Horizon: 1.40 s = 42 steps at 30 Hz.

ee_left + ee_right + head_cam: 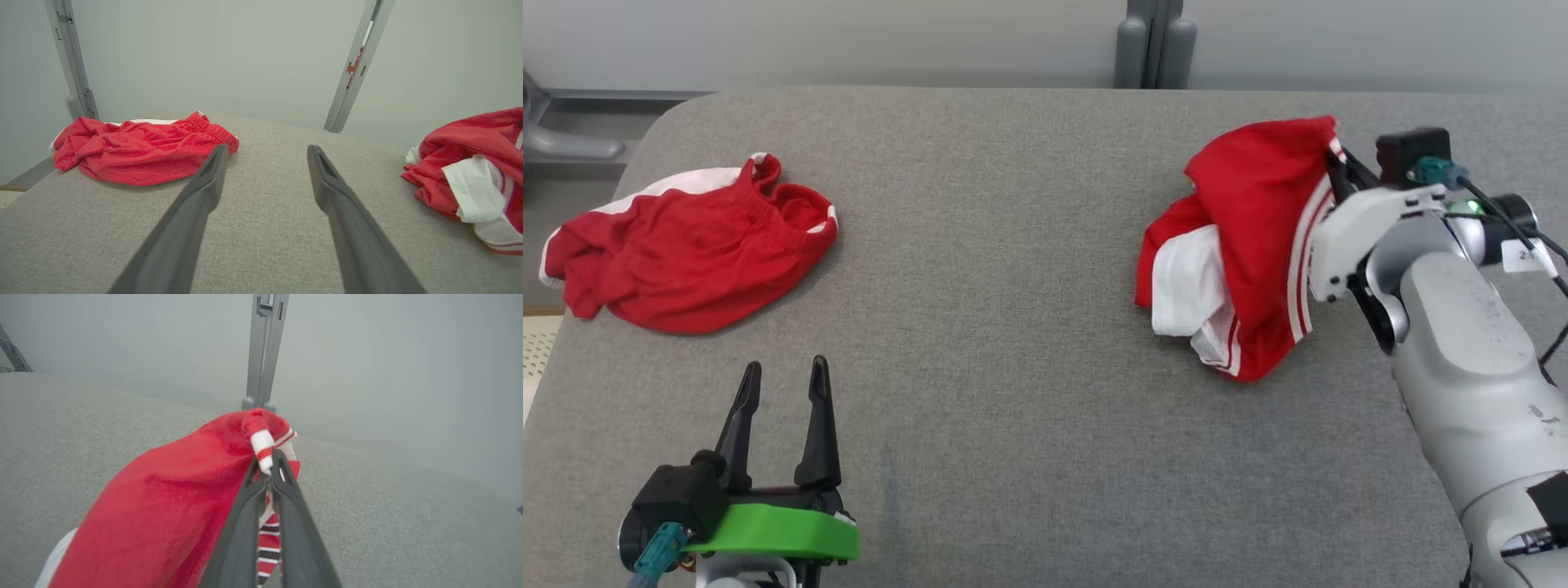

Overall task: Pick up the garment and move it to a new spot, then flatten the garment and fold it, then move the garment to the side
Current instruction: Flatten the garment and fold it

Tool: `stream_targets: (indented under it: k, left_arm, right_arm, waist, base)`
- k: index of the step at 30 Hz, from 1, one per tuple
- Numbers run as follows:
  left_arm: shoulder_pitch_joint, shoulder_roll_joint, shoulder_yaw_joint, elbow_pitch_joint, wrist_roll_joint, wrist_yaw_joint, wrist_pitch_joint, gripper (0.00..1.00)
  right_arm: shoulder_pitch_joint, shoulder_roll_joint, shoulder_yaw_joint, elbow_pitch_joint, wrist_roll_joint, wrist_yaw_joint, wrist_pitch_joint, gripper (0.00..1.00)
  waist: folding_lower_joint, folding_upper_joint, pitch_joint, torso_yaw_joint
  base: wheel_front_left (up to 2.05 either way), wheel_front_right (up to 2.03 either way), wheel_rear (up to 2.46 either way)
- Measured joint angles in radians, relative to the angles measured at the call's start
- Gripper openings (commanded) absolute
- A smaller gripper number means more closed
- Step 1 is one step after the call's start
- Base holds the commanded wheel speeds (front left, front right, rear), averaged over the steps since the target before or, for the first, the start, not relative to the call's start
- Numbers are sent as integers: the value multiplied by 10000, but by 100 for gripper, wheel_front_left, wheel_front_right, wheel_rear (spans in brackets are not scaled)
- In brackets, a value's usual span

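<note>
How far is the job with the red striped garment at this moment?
Done: the grasp. The right gripper is shut on the edge of the red striped garment. In hand: the pickup; the cloth hangs bunched from the fingers over the table. Still to do: setting it at a new spot, flattening, folding, moving it aside. The left gripper is open, holding nothing.

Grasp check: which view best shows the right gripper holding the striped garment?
Right wrist view: the right gripper is shut on the striped garment at its hem, close up. Head view: garment bunched, pinch partly hidden. Left wrist view: part of the cloth.
</note>
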Motion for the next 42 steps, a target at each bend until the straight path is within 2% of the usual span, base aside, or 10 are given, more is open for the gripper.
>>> stream_targets:
  k: [6,14,18,21,27,32,38,42]
  left_arm:
    - [35,-13,71,-31,-2,-10,-2,100]
    - [16,-21,81,-100,0,-19,-2,100]
    - [17,-27,107,-104,0,-19,-2,100]
    - [17,-29,125,-104,2,-19,-2,100]
    - [31,-33,75,-104,42,-23,-2,100]
    - [103,-31,31,-115,71,-31,-2,100]
    - [105,-25,21,-219,115,-33,-2,100]
    - [101,-13,38,-267,128,-33,-2,100]
  right_arm:
    - [-781,307,1509,-1227,579,0,132,0]
    - [-2147,619,3308,-2523,2071,0,330,0]
    - [-2998,715,3756,-2997,2765,2,56,0]
    - [-3502,520,3800,-3279,2851,2,-332,0]
    - [-3332,-115,2861,-3106,2897,0,-495,0]
    - [-1854,-823,1697,-2188,2332,2,-134,0]
    - [-338,-1461,-280,-1202,1651,0,-199,0]
    - [257,-1536,-932,-1200,1151,-2,-297,0]
  waist:
    - [0,0,-231,-284]
    - [0,0,-262,-293]
    - [0,0,-276,-255]
    - [0,0,-304,-237]
    - [0,0,-421,-272]
    - [0,0,-500,-402]
    - [0,0,-416,-487]
    - [0,0,-330,-519]
  base:
    - [0,0,0]
    - [0,0,0]
    - [0,0,0]
    - [0,0,0]
    - [0,0,0]
    - [0,0,0]
    - [0,0,0]
    - [0,0,0]
